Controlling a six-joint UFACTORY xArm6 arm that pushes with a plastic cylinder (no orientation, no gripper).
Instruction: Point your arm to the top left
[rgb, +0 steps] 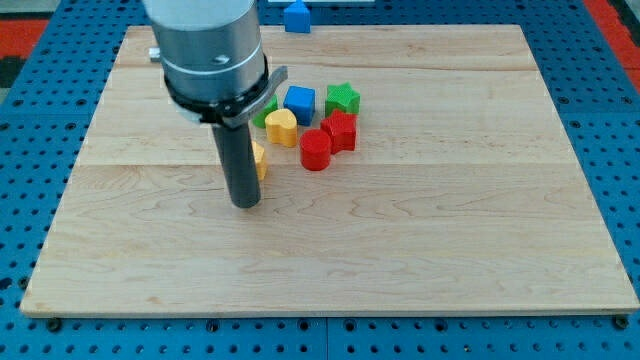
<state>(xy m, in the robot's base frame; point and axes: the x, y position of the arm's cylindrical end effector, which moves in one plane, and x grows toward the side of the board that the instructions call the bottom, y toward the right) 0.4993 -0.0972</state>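
Down on the wooden board (420, 240), a little toward the view's left of its middle, my tip (245, 204) rests on the wood at the lower end of the dark rod. No jaws belong to this arm, so nothing is clenched, released or grasped; the rod simply stands upright under the grey cylindrical housing (205, 45) that fills the view's top left.

Just beside the rod on the view's right, and slightly above my tip, a small yellow block (259, 159) peeks out from behind the rod; most of it is hidden, so its shape cannot be made out, and it may be touching the rod. Further up and to the right sits a tight cluster: a yellow heart-shaped block (282, 127), with a green block (267, 110) partly tucked behind the housing at its upper left, a blue cube (299, 102) above it, and a green star-shaped block (342, 98) beyond that. Right of the heart stand a red cylinder (316, 149) and, just beside it, a second red block (340, 130).

Well apart from my tip, past the board's top edge, another blue block (296, 16) lies on the blue pegboard surface (600, 120). The board's top left corner, the task's target, lies above and left of my tip, just left of the housing.
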